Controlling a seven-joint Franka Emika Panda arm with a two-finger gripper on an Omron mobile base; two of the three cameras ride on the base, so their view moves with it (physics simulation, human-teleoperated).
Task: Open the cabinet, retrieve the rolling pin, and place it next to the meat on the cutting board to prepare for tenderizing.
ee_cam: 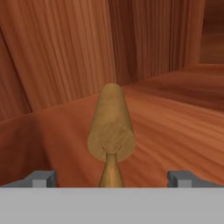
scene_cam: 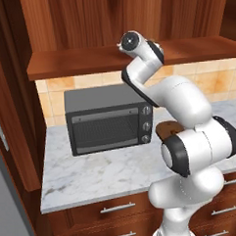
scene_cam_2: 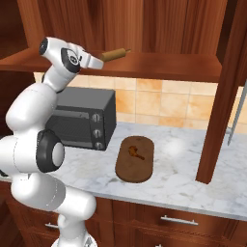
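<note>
Right base view, left to right: end effector (ee_cam: 112, 178) with jaws spread wide, reaching into the opened cabinet (scene_cam_2: 144, 29) at the rolling pin (scene_cam_2: 115, 54) on its shelf, ungrasped; meat (scene_cam_2: 135, 153) waits on cutting board (scene_cam_2: 137, 169) on the worktop (scene_cam_2: 178, 185); grasp and placement remain.

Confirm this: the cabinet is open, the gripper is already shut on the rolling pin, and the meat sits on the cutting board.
Not quite. In the hand view the gripper is open, its fingertips apart on either side of the rolling pin. The cabinet is open, and the meat sits on the cutting board.
</note>
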